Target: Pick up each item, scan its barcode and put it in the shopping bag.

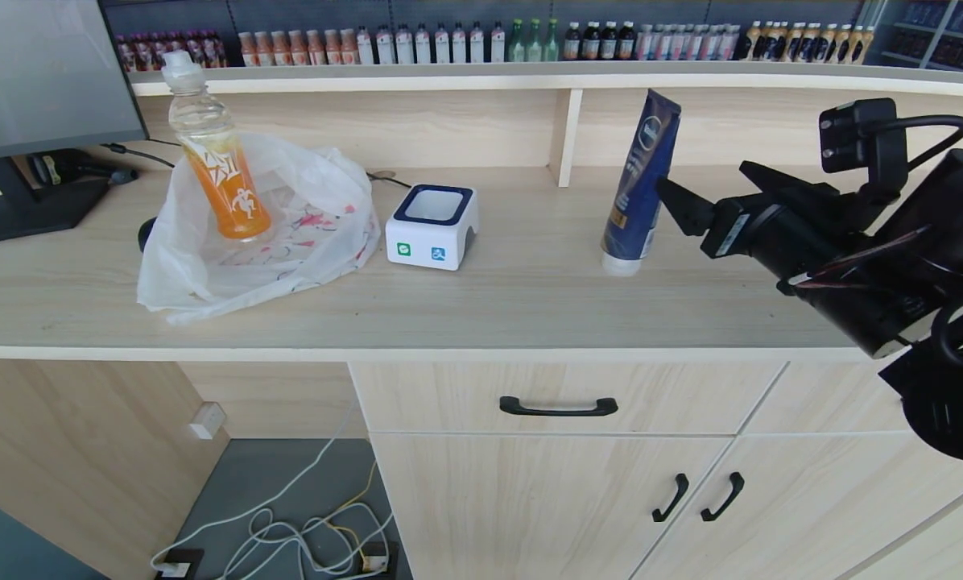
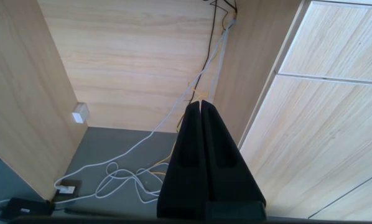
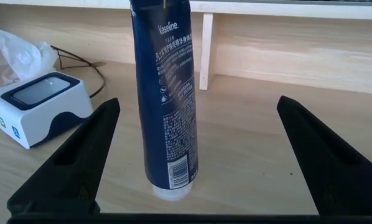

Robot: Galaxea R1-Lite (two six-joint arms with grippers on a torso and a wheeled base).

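A dark blue tube (image 1: 638,185) stands upright on its white cap on the right part of the wooden counter (image 1: 489,306). My right gripper (image 1: 703,181) is open just to the right of the tube at mid height, not touching it. In the right wrist view the tube (image 3: 167,93) stands ahead of the right gripper (image 3: 196,102), between its spread fingers. The white barcode scanner (image 1: 433,225) with a blue-rimmed top sits mid-counter. A white shopping bag (image 1: 320,209) lies at the left with an orange drink bottle (image 1: 220,161) upright in it. My left gripper (image 2: 200,104) is shut and empty, below counter level.
A monitor (image 1: 39,72) stands at the far left. A vertical wooden divider (image 1: 566,137) rises behind the tube under a shelf of bottles (image 1: 481,40). Drawers and cupboard doors (image 1: 558,407) sit below the counter. Cables (image 2: 130,177) lie on the floor.
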